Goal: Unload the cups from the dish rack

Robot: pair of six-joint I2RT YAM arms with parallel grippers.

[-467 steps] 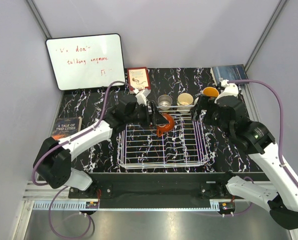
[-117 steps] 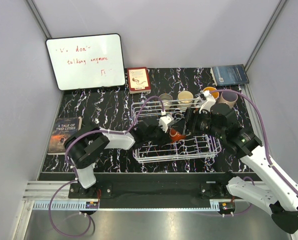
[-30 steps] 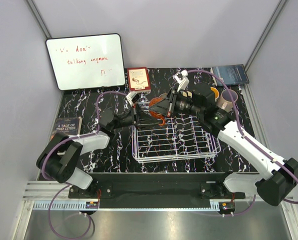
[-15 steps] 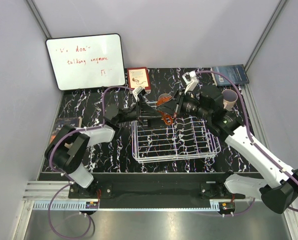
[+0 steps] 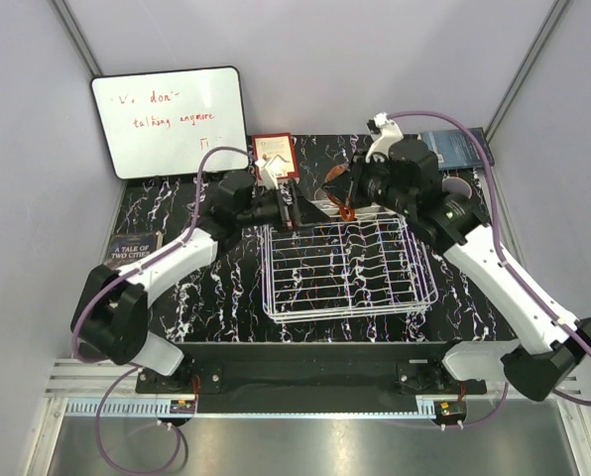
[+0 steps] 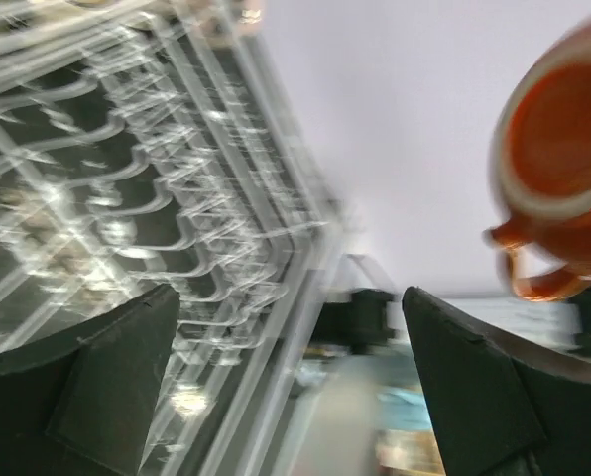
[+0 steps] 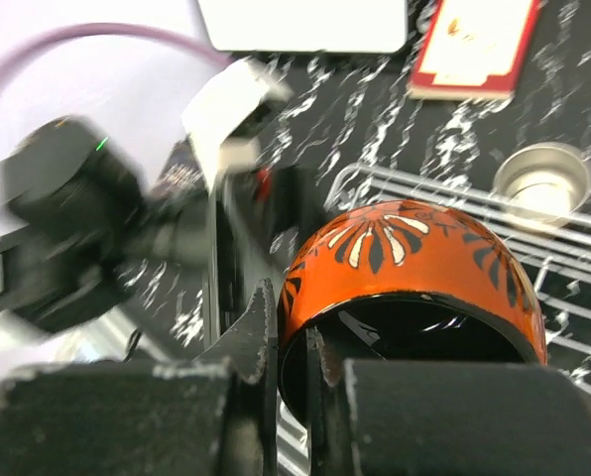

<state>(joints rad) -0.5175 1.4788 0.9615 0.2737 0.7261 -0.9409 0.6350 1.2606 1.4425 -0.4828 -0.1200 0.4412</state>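
Note:
The squat reddish-orange cup point(image 5: 338, 188) with a handle hangs above the middle of the back edge of the white wire dish rack point(image 5: 347, 266). My right gripper point(image 5: 357, 188) is shut on its rim, one finger point(image 7: 261, 337) outside the wall and one inside. In the right wrist view the cup point(image 7: 414, 268) shows a dark petal pattern. My left gripper point(image 5: 294, 206) stands open just left of it, holding nothing. The left wrist view has the cup point(image 6: 563, 149) at the upper right and blurred rack wires point(image 6: 177, 198) on the left. A pale cup point(image 7: 545, 178) stands behind the rack.
A whiteboard point(image 5: 169, 121) leans at the back left, with a red book point(image 5: 275, 157) beside it. A blue book point(image 5: 454, 147) lies at the back right, and another book point(image 5: 132, 253) at the left edge. A pinkish cup point(image 5: 462, 188) peeks from behind my right arm.
My left gripper has opened and now sits apart from the reddish-orange cup. My right arm has carried the cup up and toward the back right.

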